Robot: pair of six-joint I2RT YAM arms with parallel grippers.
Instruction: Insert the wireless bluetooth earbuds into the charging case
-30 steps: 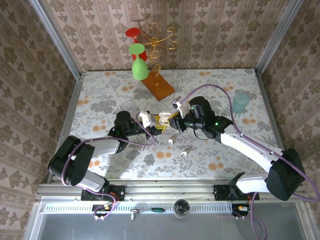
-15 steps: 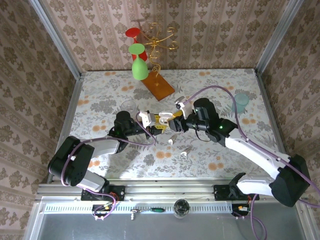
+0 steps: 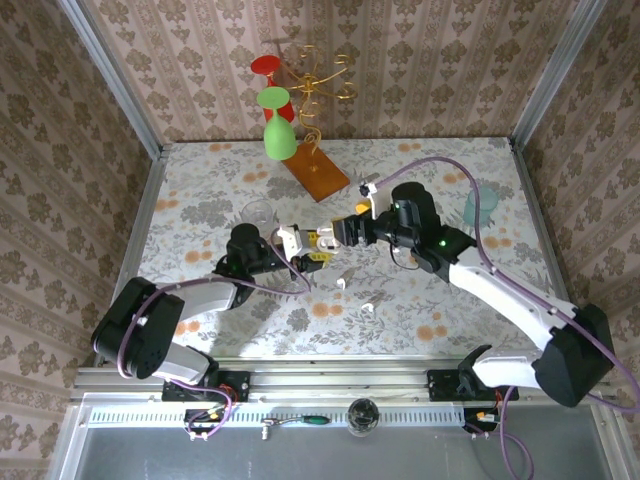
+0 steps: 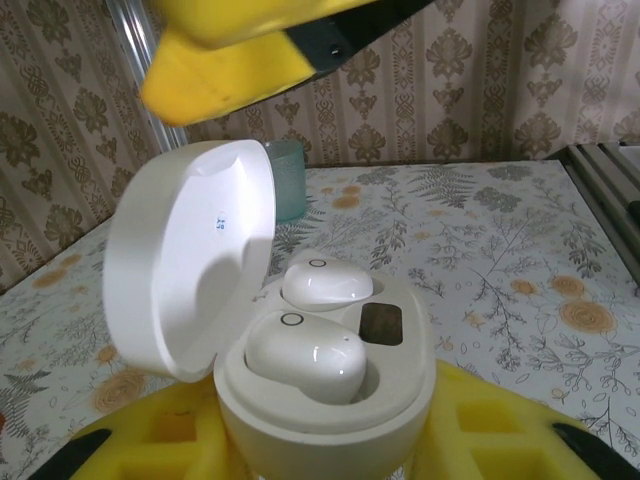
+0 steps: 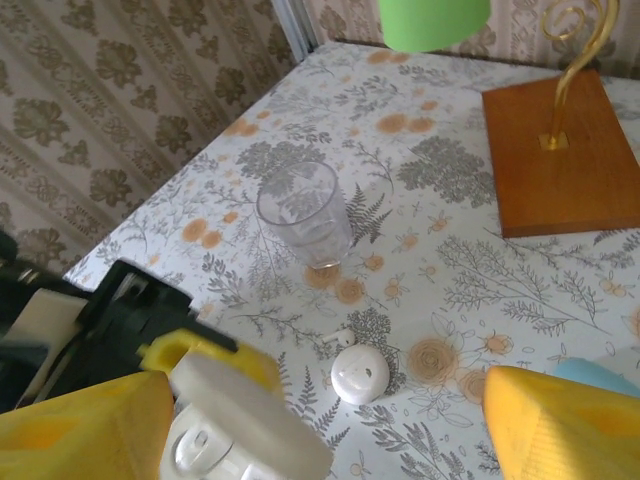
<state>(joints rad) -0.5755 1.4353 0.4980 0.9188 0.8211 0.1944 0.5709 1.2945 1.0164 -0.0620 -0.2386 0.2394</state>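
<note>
our left gripper (image 3: 298, 252) clamps the open case (image 4: 330, 400) upright, lid tipped back, so its wells face up. two white earbuds (image 4: 305, 355) sit in them. our right gripper (image 5: 325, 425) hovers just beside it, jaws wide, holding nothing.

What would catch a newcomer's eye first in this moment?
The open white charging case at the table's middle, clamped in the left gripper, has two white earbuds seated in it. The right gripper hangs open just beside it. At the far edge, a green glass and a red glass sit on a gold rack.
</note>
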